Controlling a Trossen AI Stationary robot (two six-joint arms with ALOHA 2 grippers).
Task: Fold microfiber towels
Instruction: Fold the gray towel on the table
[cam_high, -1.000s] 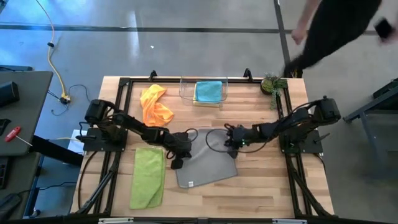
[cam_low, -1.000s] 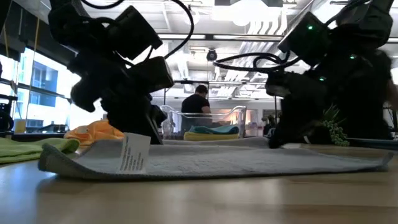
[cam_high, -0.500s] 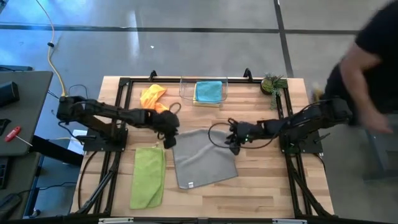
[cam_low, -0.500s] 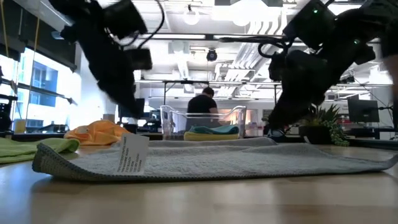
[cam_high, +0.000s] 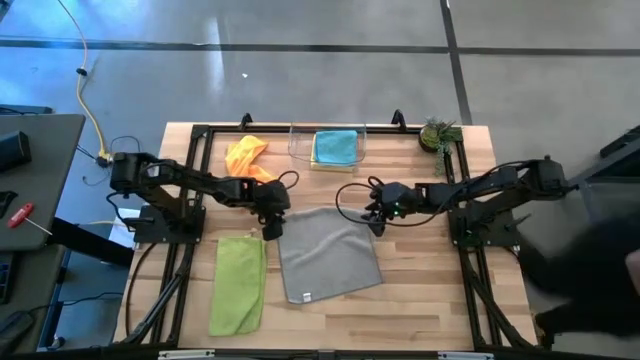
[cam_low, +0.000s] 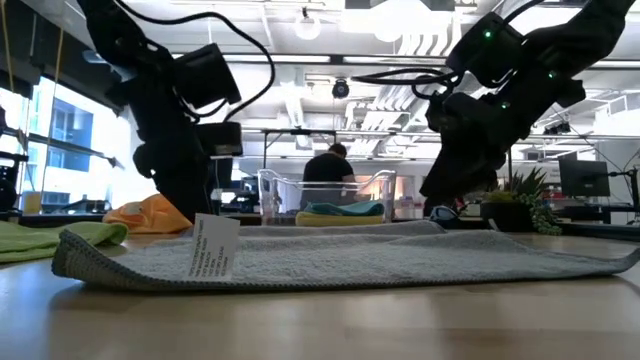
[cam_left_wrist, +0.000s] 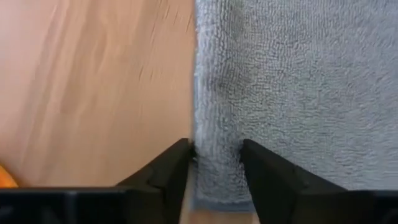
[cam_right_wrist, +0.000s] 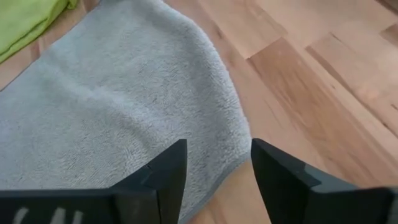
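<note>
The left pincer (cam_high: 272, 222) was held at the grey towel's (cam_high: 328, 252) far left corner, fingers (cam_left_wrist: 163, 171) apart astride its edge, nothing clamped. The right pincer (cam_high: 377, 217) was poised parted over the far right corner. The towel was spread flat mid-worktop (cam_high: 430, 290), flanked by the lime towel (cam_high: 238, 285); the orange towel (cam_high: 248, 160) was bunched behind.

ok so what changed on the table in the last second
The grey towel stayed spread out flat, with both arms now at its far corners. The left end effector and the right end effector have opened, releasing those corners. The lime green towel, orange towel and clear bin stayed put.
</note>
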